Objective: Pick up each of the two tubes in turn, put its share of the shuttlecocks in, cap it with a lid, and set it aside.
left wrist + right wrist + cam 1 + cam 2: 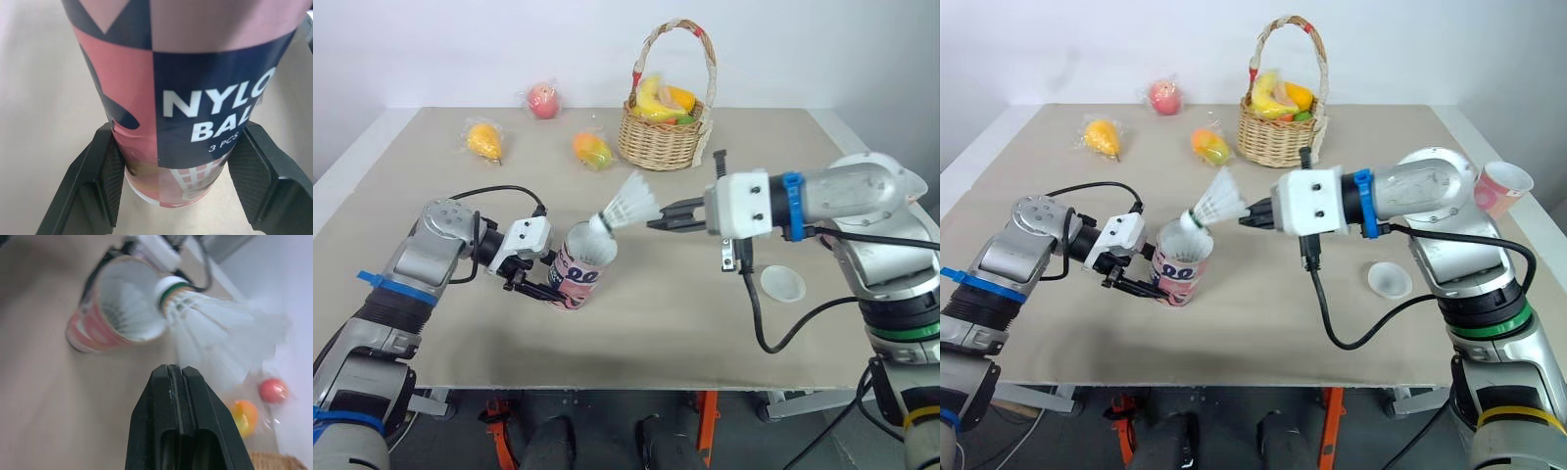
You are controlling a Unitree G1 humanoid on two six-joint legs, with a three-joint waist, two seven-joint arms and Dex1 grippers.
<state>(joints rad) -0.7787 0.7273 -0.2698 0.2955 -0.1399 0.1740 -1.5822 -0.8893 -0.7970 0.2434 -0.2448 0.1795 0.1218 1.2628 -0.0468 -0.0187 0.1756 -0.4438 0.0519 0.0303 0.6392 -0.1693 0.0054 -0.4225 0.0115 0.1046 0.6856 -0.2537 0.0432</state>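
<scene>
A pink and navy tube (579, 266) leans on the table with its open mouth up and to the right, and my left gripper (548, 284) is shut on its lower part. Both pads (105, 181) press its sides. White feathers show inside the tube (93, 328). My right gripper (653, 223) is shut on the feather skirt of a white shuttlecock (628, 205), whose cork tip sits at the tube's rim. A white lid (782, 283) lies flat on the table below my right arm. A second pink tube (1501, 186) stands at the far right edge.
A wicker basket (662, 142) of fruit stands at the back centre. A mango (592, 150), an orange fruit (484, 140) and an apple (543, 100), each bagged, lie at the back left. Black cables hang from both wrists.
</scene>
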